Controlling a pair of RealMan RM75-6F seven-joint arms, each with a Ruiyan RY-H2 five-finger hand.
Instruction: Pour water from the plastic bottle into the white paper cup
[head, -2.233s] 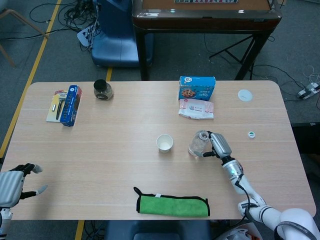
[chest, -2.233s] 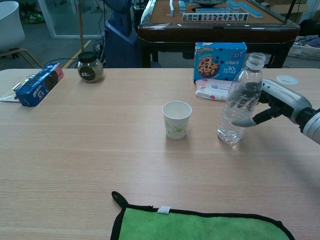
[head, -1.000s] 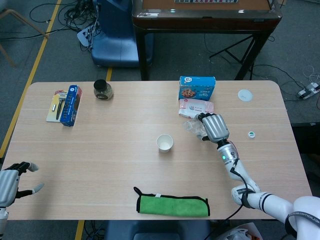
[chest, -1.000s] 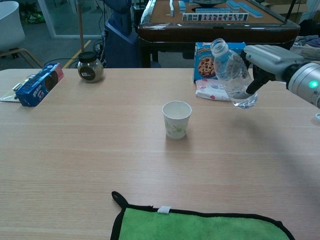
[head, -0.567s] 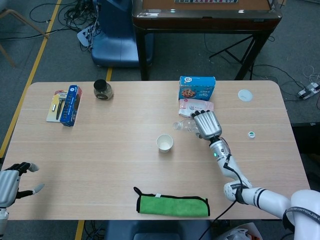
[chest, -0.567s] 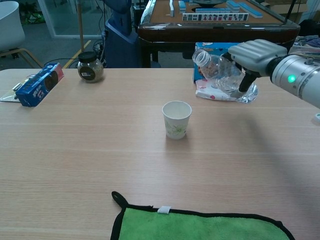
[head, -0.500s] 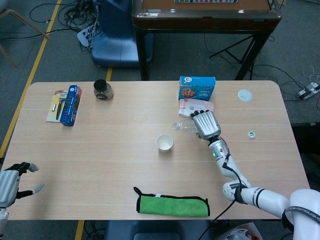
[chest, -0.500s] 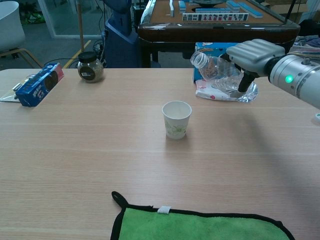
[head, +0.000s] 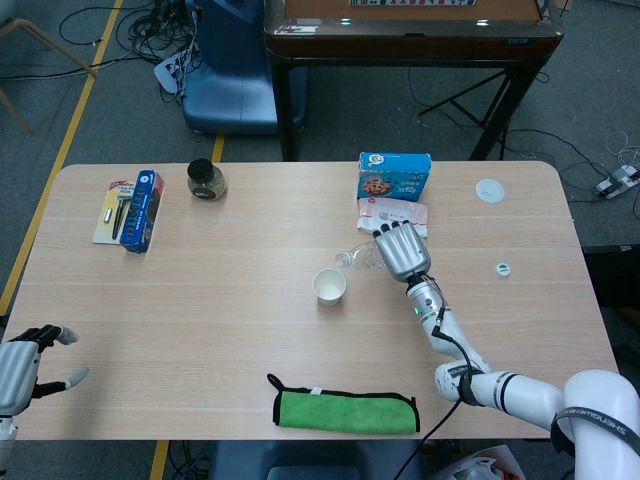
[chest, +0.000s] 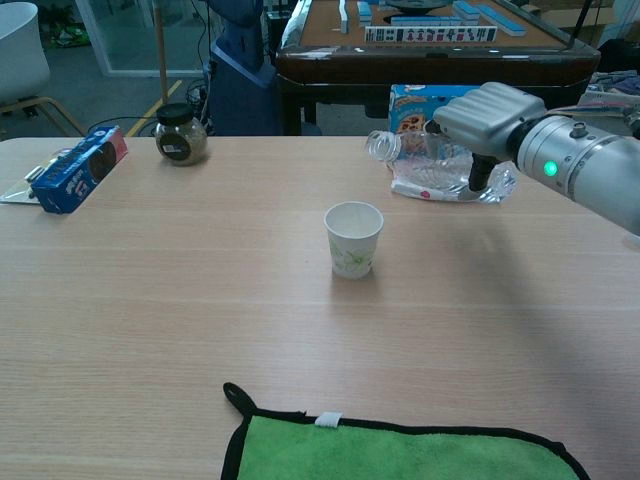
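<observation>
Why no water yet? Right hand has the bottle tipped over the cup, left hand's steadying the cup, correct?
Not quite. The left hand isn't steadying the white paper cup; the head view shows it at the table's near left corner, holding nothing. The right hand holds the plastic bottle tipped, mouth toward the cup but not over it.

The surface (chest: 150, 300) is pale wood-grain laminate, smooth with a soft sheen. The plastic bottle (chest: 425, 155) is clear, thin and crinkled, catching glints. The white paper cup (chest: 354, 238) looks matt, with a faint printed pattern. The right hand (chest: 487, 118) has a smooth grey satin shell. The green cloth (chest: 400, 448) is napped, edged in black binding.
</observation>
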